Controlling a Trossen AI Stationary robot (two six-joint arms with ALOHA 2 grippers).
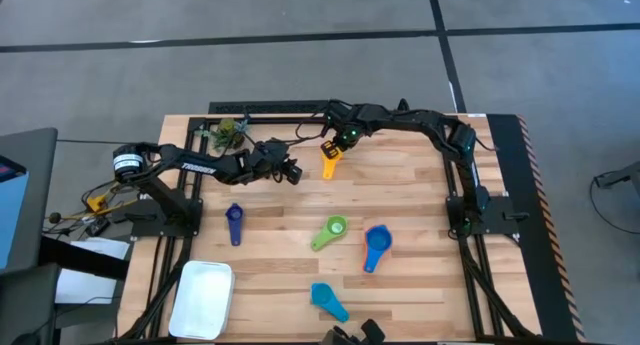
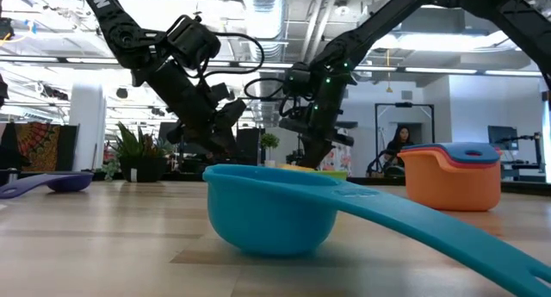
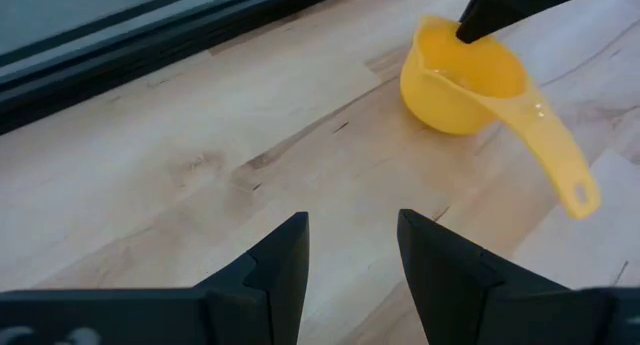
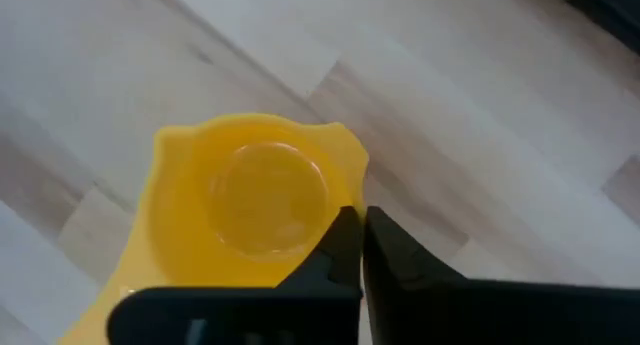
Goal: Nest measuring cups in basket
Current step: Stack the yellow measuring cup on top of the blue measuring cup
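Observation:
The yellow measuring cup (image 1: 330, 159) sits near the table's far edge, its handle pointing toward the near side. My right gripper (image 1: 343, 140) is shut on it from above. My left gripper (image 1: 293, 173) hovers open over bare wood just left of it, touching nothing. Loose on the wood lie a dark blue cup (image 1: 234, 224), a green cup (image 1: 329, 231), a blue cup (image 1: 375, 247) and a light blue cup (image 1: 327, 300). The white basket (image 1: 203, 298) rests at the near left corner. In the low view an orange cup (image 2: 452, 181) shows with other cups in it. My right gripper (image 4: 362, 250) pinches the yellow cup's bowl wall at the rim (image 4: 352, 177), on the side away from the handle. One finger is inside the bowl and one outside. The fingers come from above, pointing down. The bowl's bottom (image 3: 445, 115) appears to sit on the table.
A small green plant-like clump (image 1: 230, 133) stands at the far left edge of the table. Bare wood lies between the yellow cup and the cups nearer the front. The arms' bases and black frame rails line the left and right sides.

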